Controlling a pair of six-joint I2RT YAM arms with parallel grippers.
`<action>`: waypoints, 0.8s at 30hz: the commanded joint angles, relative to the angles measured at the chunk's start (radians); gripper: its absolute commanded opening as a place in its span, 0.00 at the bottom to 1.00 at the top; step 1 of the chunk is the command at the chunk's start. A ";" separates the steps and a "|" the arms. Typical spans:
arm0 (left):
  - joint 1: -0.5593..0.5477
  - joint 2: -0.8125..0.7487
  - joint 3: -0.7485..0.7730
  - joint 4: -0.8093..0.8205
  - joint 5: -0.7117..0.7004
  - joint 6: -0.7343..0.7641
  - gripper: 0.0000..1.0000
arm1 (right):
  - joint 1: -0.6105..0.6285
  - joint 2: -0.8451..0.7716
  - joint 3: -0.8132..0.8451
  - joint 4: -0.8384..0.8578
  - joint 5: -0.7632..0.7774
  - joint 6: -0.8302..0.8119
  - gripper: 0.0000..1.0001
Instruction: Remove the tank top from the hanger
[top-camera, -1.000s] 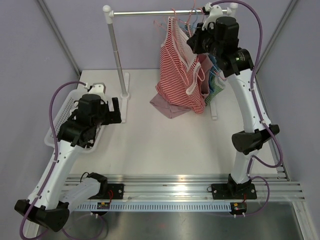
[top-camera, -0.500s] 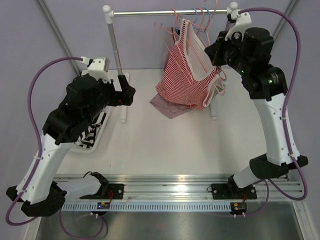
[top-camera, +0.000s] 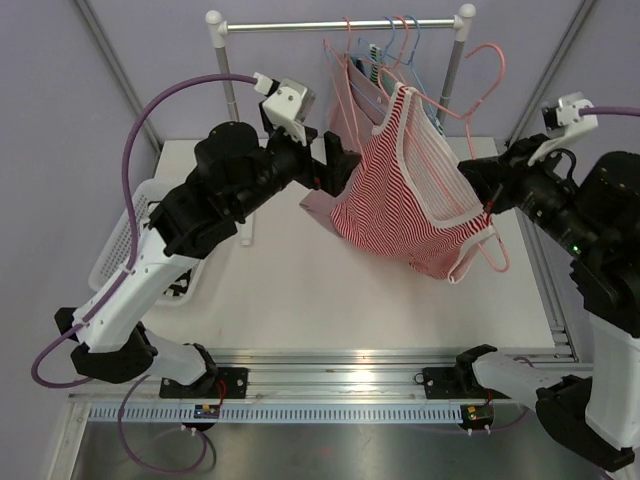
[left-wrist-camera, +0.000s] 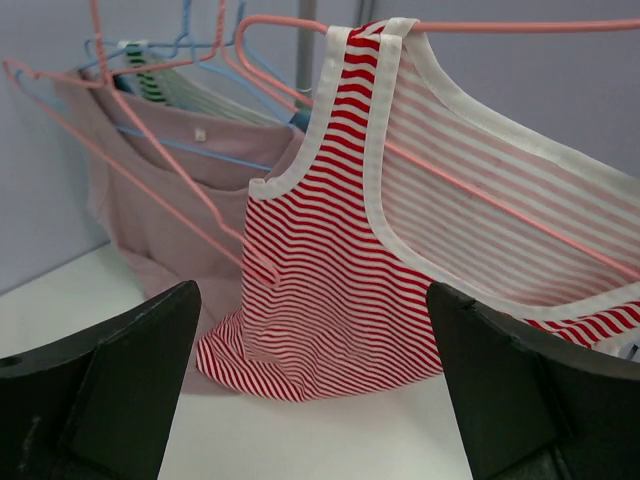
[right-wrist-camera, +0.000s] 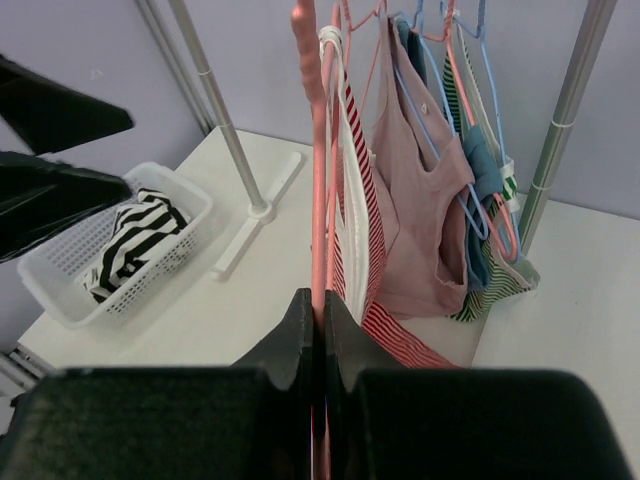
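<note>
The tank top (top-camera: 405, 195), red-and-white striped with white trim, hangs on a pink hanger (top-camera: 481, 72) that is off the rail and held out over the table's right side. My right gripper (top-camera: 489, 200) is shut on the hanger's sloping shoulder; in the right wrist view the pink hanger (right-wrist-camera: 318, 170) runs up from between the shut jaws of that gripper (right-wrist-camera: 322, 308), with the tank top (right-wrist-camera: 354, 190) just to its right. My left gripper (top-camera: 334, 165) is open, just left of the shirt. In the left wrist view the tank top (left-wrist-camera: 340, 290) hangs ahead of the open left gripper (left-wrist-camera: 315, 400), apart from it.
The rail (top-camera: 340, 24) at the back holds pink and blue hangers with a dusty-pink garment (right-wrist-camera: 420, 200) and a green-striped one (right-wrist-camera: 500, 275). The rack's left pole (top-camera: 231, 100) stands behind my left arm. A white basket (top-camera: 118, 245) at the left holds a black-and-white striped garment (right-wrist-camera: 130, 240).
My right gripper has carried the hanger and tank top off the rail, forward and to the right. My left arm has risen and swung right, up to the shirt's left side.
</note>
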 joint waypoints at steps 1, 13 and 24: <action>-0.042 0.023 0.037 0.184 0.051 0.082 0.99 | -0.003 -0.051 0.032 -0.015 -0.051 0.029 0.00; -0.053 0.147 0.083 0.309 0.197 0.075 0.90 | -0.003 -0.083 0.009 -0.001 -0.257 0.054 0.00; -0.053 0.167 0.089 0.223 -0.029 0.124 0.02 | -0.003 -0.068 -0.042 0.033 -0.223 0.028 0.00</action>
